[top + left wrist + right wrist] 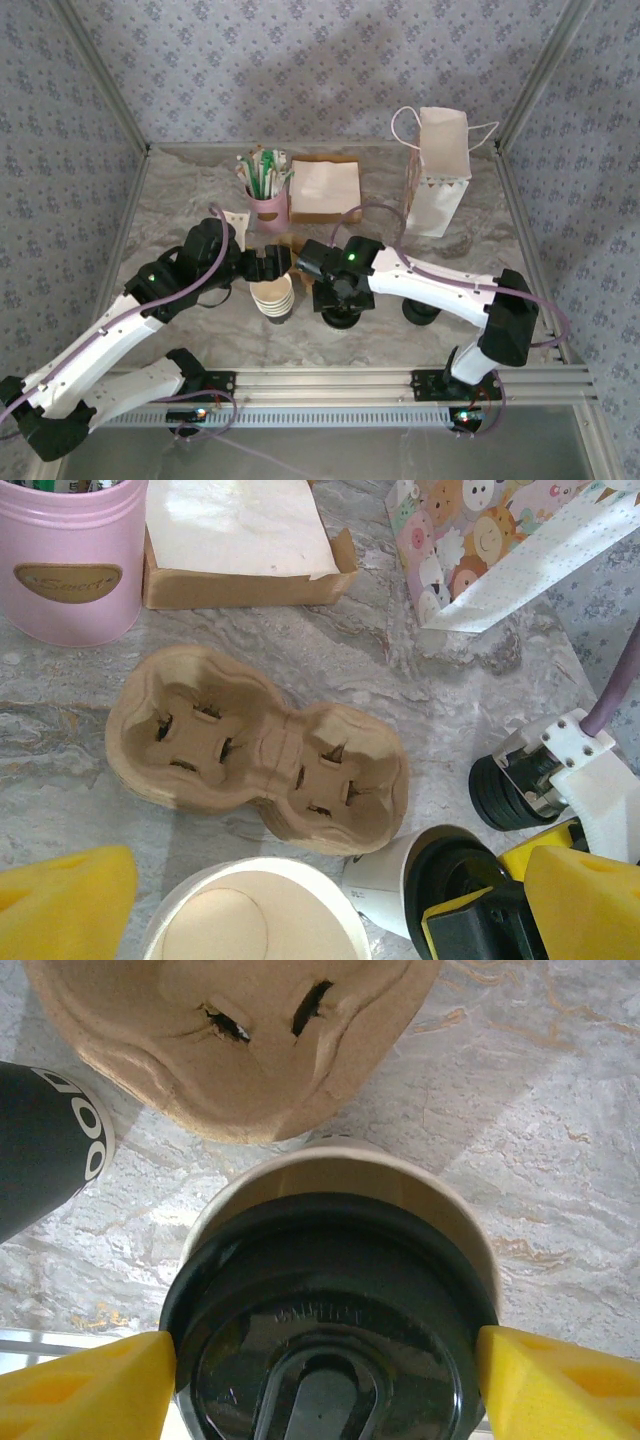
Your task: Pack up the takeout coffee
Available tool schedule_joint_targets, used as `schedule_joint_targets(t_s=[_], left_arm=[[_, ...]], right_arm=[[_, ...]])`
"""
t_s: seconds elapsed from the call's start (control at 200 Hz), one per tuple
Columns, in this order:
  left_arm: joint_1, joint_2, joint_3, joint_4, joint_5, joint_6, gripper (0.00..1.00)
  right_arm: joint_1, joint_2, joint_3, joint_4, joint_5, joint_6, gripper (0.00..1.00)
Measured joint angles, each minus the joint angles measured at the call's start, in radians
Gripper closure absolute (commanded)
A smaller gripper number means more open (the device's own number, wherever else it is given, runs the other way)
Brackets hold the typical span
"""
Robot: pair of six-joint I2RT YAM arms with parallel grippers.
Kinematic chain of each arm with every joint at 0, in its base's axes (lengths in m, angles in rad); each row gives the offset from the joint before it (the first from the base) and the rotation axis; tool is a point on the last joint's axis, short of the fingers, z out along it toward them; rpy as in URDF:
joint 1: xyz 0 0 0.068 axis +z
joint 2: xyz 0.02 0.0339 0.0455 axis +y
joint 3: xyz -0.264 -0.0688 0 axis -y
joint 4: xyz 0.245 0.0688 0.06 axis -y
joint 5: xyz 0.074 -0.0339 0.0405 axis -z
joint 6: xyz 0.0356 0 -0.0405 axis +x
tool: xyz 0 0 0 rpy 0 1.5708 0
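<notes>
Two arms reach over the counter [160,215] from its near edge. The left gripper [330,870] hangs with its yellow fingers [60,905] spread wide, above a stack of lidless paper cups [272,297] that stands toward the middle of the near edge. Just right of that stack is the takeout coffee [330,1280], a cream cup under a black lid. The right gripper [325,1345] has a finger on each side of the lid, right at its rim, but whether they pinch it or only flank it I cannot tell. Just beyond the coffee and the stack lies a brown two-cup carrier [260,750] at the counter's centre; the coffee is outside it, just beside its near rim. Farther on, toward the far edge, stand a pink jar [70,570] and, to its right, a cardboard tray of napkins [240,530]. A paper bag [437,170] with handles stands upright near the far right corner.
</notes>
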Motion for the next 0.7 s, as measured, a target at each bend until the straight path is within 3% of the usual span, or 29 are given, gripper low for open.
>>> schedule_joint_targets(t_s=[0.47, 0.7], left_arm=[[0.005, 0.005, 0.000, 0.002, 0.008, 0.000, 0.00], [0.005, 0.027, 0.000, 0.007, 0.043, 0.000, 0.13]], right_arm=[[-0.008, -0.015, 0.024, -0.028, -0.002, -0.010, 0.09], [-0.010, -0.098, 0.027, -0.046, 0.019, -0.024, 0.12]])
